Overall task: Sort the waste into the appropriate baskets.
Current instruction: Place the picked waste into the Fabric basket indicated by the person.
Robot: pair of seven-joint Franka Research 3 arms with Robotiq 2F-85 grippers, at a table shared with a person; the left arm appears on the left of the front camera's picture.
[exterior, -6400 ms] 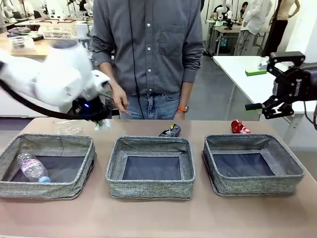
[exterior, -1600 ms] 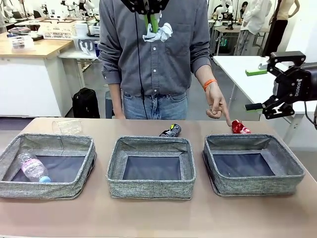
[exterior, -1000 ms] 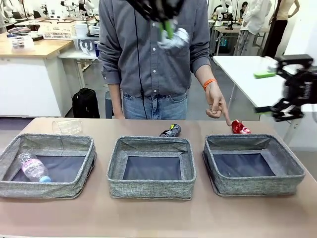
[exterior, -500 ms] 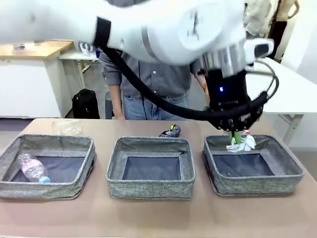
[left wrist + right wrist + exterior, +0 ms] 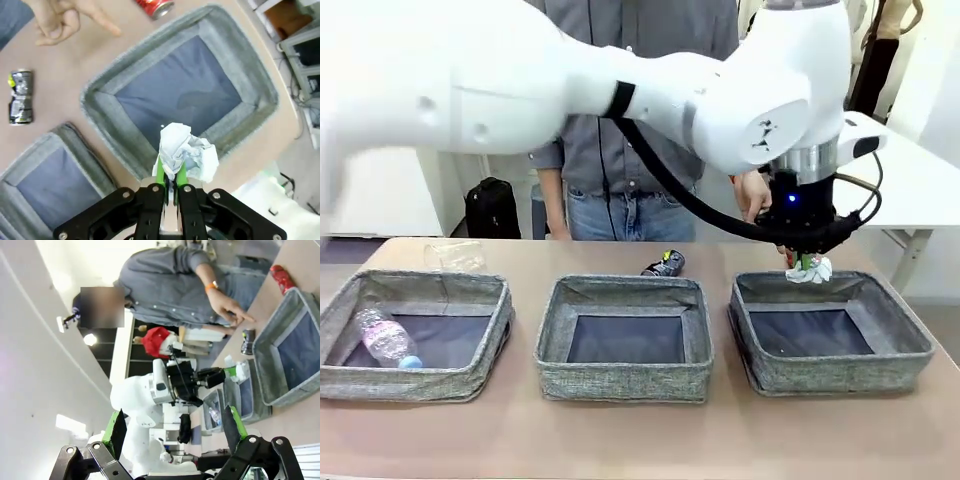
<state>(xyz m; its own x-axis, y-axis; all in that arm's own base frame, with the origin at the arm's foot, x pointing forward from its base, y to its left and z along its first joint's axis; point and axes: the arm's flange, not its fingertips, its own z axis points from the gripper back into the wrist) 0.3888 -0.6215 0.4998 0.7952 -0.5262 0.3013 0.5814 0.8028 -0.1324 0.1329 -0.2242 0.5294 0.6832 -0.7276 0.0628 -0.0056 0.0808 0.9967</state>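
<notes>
My left gripper [image 5: 805, 262] is shut on the crumpled white paper ball [image 5: 810, 270], holding it above the right basket [image 5: 840, 374]. In the left wrist view the paper ball [image 5: 187, 152] sticks out of my gripper [image 5: 170, 172] over that basket [image 5: 250, 55]. A crushed red can [image 5: 155, 5] and a crushed black can [image 5: 20, 96] lie on the table beyond the baskets. The left basket [image 5: 420, 384] holds a clear bottle [image 5: 385, 338]. My right gripper [image 5: 175, 430] stands open and holds nothing.
The middle basket [image 5: 620, 380] has nothing in it. A clear plastic cup [image 5: 455, 255] lies behind the left basket. The person's hand [image 5: 65, 20] points a finger toward the right basket. The black can [image 5: 664, 264] lies behind the middle basket.
My left arm swung from high at the centre down to the right basket with the paper ball, then shifted toward its far rim. My right arm is now out of the front view.
</notes>
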